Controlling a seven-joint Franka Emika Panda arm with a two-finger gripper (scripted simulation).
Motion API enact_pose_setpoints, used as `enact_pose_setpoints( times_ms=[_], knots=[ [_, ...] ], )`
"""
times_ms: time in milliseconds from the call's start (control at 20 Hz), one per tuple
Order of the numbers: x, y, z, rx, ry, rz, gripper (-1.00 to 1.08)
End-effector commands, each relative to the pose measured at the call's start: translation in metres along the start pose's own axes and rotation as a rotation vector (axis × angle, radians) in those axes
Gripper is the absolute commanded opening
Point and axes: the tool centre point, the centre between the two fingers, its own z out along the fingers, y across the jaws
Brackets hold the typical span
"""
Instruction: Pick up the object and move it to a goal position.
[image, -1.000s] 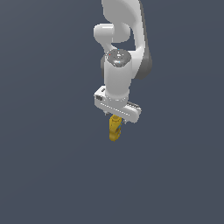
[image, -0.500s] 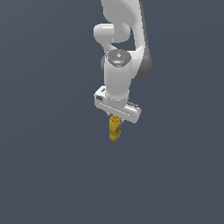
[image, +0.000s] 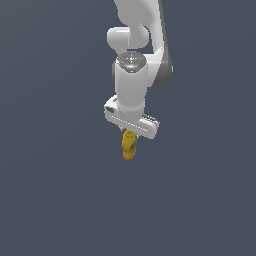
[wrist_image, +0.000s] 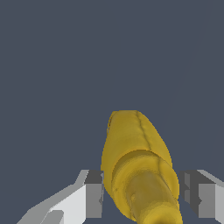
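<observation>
The object (image: 129, 145) is a small yellow bottle-like item hanging lengthwise below the white hand in the exterior view, well above the dark floor. My gripper (image: 130, 136) is shut on its upper end. In the wrist view the object (wrist_image: 136, 162) fills the space between the two grey fingertips (wrist_image: 93, 194), its narrower neck near the camera and its wider body pointing away. My gripper (wrist_image: 145, 197) clamps it from both sides. No goal marker shows in either view.
The white arm (image: 132, 75) rises from the hand toward the top of the exterior view. Around and below it there is only a plain dark grey surface (image: 60, 200).
The arm and the held yellow object have shifted very slightly upward. The grip is unchanged.
</observation>
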Motion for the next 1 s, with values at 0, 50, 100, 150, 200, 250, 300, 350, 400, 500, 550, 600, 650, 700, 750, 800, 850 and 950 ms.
enact_pose_setpoints(
  times_ms=[0, 50, 100, 150, 200, 250, 300, 350, 400, 500, 550, 600, 650, 700, 750, 800, 850, 950],
  knots=[
    [0.007, 0.005, -0.016, 0.005, 0.008, 0.001, -1.0],
    [0.01, 0.008, -0.023, 0.005, 0.008, 0.001, -1.0],
    [0.013, 0.011, -0.029, 0.005, 0.008, 0.001, -1.0],
    [0.016, 0.014, -0.036, 0.005, 0.008, 0.001, -1.0],
    [0.019, 0.017, -0.043, 0.005, 0.008, 0.001, -1.0],
    [0.022, 0.021, -0.051, 0.005, 0.008, 0.001, -1.0],
    [0.026, 0.025, -0.059, 0.005, 0.008, 0.001, -1.0],
    [0.03, 0.028, -0.068, 0.005, 0.008, 0.001, -1.0],
    [0.034, 0.032, -0.076, 0.005, 0.008, 0.001, -1.0],
    [0.042, 0.04, -0.094, 0.005, 0.008, 0.001, -1.0],
    [0.046, 0.044, -0.103, 0.005, 0.008, 0.001, -1.0],
    [0.05, 0.048, -0.112, 0.005, 0.008, 0.001, -1.0],
    [0.054, 0.052, -0.12, 0.005, 0.008, 0.001, -1.0],
    [0.058, 0.056, -0.128, 0.005, 0.008, 0.001, -1.0],
    [0.061, 0.059, -0.135, 0.005, 0.008, 0.001, -1.0],
    [0.064, 0.062, -0.142, 0.005, 0.008, 0.001, -1.0],
    [0.068, 0.065, -0.148, 0.005, 0.008, 0.001, -1.0],
    [0.073, 0.07, -0.159, 0.005, 0.008, 0.001, -1.0]
  ],
)
